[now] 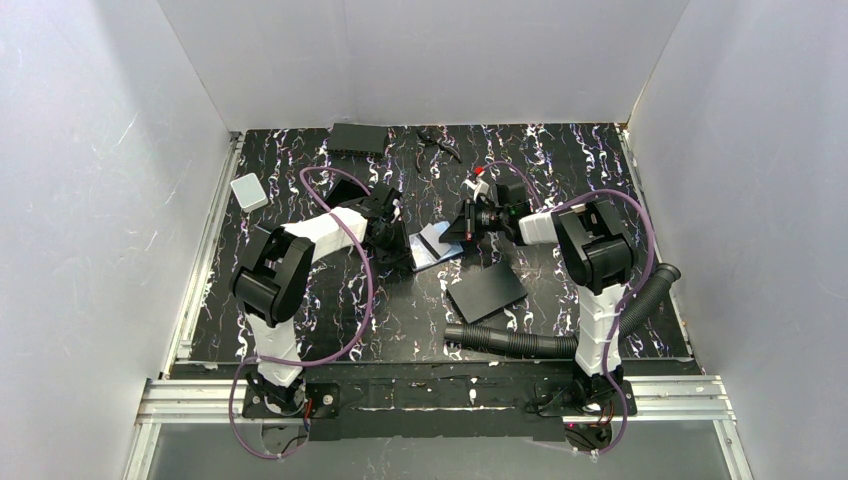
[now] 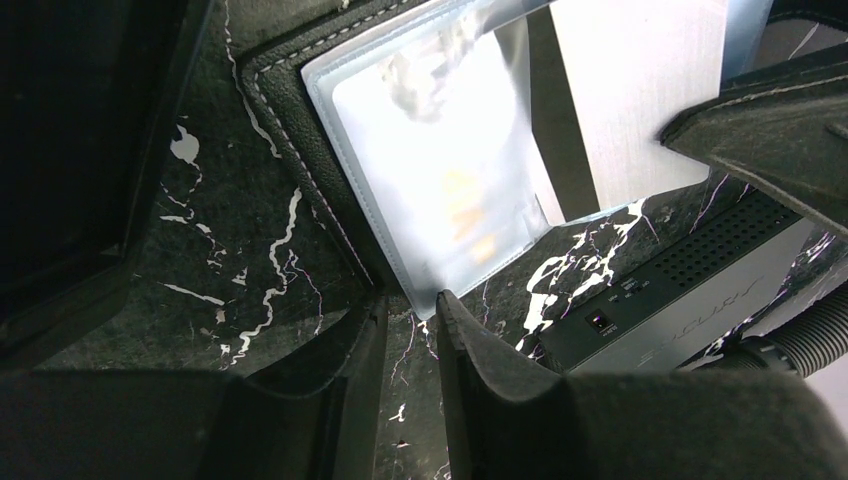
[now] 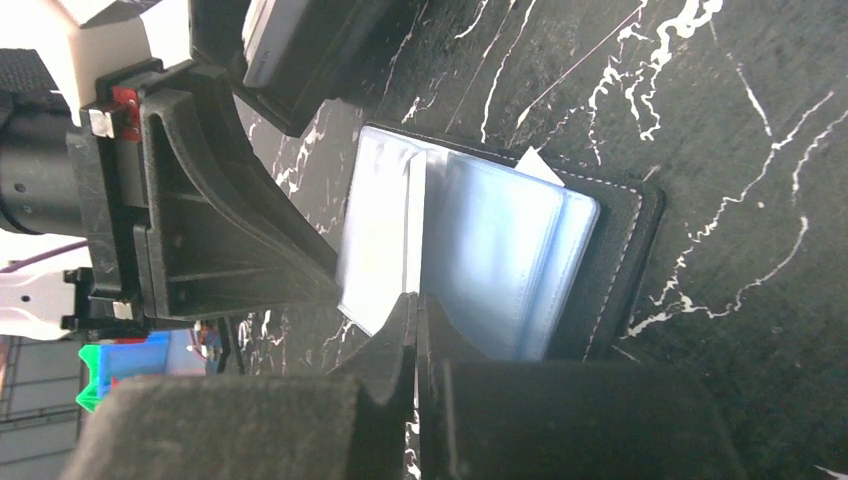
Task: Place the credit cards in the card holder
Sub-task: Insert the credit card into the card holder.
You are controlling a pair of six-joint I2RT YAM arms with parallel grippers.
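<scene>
Card holder (image 3: 620, 250) sleeves wash out in glare; right claw (image 3: 415, 300) pinches a credit card, left claw (image 2: 410, 302) slightly spread.

The surface (image 1: 560, 160) under me is black, veined with white like marble. The card holder (image 3: 625, 250) is black with pale stitching, its sleeves (image 3: 500, 260) clear and bluish. The sheet (image 1: 486, 291) is plain black, the box (image 1: 248, 191) white, my cables (image 1: 369, 290) purple.

The left fingers (image 2: 480, 350) stand slightly apart by the card holder (image 2: 305, 140), perhaps touching its glare-washed sleeve (image 2: 430, 150).
</scene>
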